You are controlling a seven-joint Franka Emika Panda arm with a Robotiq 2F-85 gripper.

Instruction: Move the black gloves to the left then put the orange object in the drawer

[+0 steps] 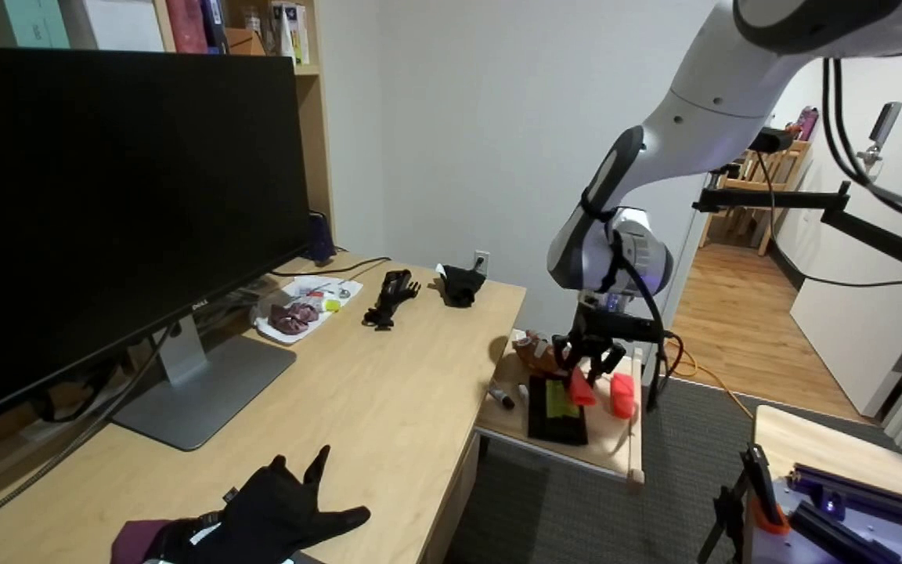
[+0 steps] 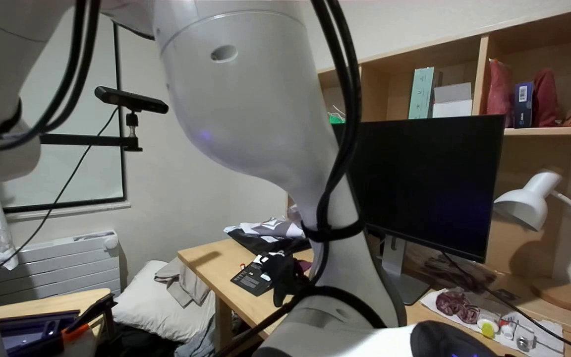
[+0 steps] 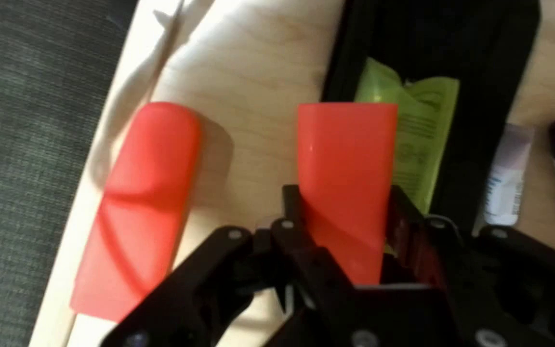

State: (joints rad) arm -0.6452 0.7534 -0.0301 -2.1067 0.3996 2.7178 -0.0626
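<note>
Off to one side of the fingers (image 3: 291,205) the light-wood desk (image 1: 396,376) is stretched out: nearest them, a black bundle (image 1: 460,286) is parked; next, a hand-shaped black gadget (image 1: 393,296) is laid, then a white sheet (image 1: 351,288); and well apart, the monitor stand (image 1: 208,384) is planted, the black gloves (image 1: 269,507) sprawled.

Black gloves (image 1: 271,513) lie near left on the desk (image 1: 365,399); farther back, at right, the gripper (image 1: 582,375) seems to grip an orange-red bar (image 1: 582,392) over the drawer (image 1: 606,445).
</note>
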